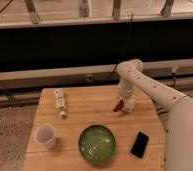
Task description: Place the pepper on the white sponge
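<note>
Camera view, left to right across the wooden counter (85, 112):

- White cup (45, 135) at about 8 o'clock from counter centre, upright, mouth up, near the left edge.
- Long white knobbed strip (60, 102) at about 10 o'clock, lying roughly front to back, well apart from the cup.
- Green bowl (97, 143) at 6 o'clock, close to the front edge, right way up, apart from everything else. Something faint inside, can't make it out.
- Pepper (118, 106) at about 2 o'clock from the bowl, dark red, tilted with the lower tip pointing to 7 o'clock. It sits at the tip of the end effector (122, 104), just beside the left edge of the white sponge (129, 104). Can't tell if it touches the sponge or the counter.
- White sponge is mostly hidden behind the end effector, only a pale patch shows at its right side.
- End effector hangs down from the white arm (150, 92), which comes in from 4 o'clock and bends over the right half of the counter. Can't tell whether it is gripping the pepper or has let go.
- Black phone (139, 144) at 4 o'clock, flat, slightly angled, just right of the bowl but not touching it.
</note>
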{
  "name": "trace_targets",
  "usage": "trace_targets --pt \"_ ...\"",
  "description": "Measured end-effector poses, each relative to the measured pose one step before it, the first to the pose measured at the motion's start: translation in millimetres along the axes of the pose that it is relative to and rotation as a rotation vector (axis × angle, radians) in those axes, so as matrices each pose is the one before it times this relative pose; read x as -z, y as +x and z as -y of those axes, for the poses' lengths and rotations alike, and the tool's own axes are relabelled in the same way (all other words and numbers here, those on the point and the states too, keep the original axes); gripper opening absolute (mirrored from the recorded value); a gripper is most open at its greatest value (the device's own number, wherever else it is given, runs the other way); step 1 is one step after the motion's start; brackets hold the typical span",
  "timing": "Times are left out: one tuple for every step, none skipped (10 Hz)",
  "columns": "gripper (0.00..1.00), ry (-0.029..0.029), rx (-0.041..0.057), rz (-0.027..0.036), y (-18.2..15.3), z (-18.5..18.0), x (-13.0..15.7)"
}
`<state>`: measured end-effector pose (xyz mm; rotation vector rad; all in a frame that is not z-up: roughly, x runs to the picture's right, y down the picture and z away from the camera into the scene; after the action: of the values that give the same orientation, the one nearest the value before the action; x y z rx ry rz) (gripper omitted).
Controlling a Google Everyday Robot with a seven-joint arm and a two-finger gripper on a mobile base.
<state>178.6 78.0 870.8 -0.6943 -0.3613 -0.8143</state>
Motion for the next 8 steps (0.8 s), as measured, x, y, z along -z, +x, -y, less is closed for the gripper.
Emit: trace_targets --pt "0.00 0.00217 -0.00537 0.00435 1.18 -1.35 -0.55" --pt "0.00 0.00030 -0.00016 -0.00003 0.10 0.46 0.08" --pt "0.00 0.00065 -0.00206 0.00034 0.99 -0.20 -0.62" --pt "0.01 0.00097 -0.00071 -0.00041 0.55 1.02 -0.07" --pt "0.06 0.00215 -0.00152 0.00140 0.62 0.19 -0.48" --pt "0.15 0.00239 -0.00258 0.00051 2.77 -2.40 0.21" --pt "0.27 0.00150 -0.00487 0.00113 2.35 -2.78 0.02" --pt "0.35 0.00048 -0.00232 0.00039 0.80 -0.77 -0.24"
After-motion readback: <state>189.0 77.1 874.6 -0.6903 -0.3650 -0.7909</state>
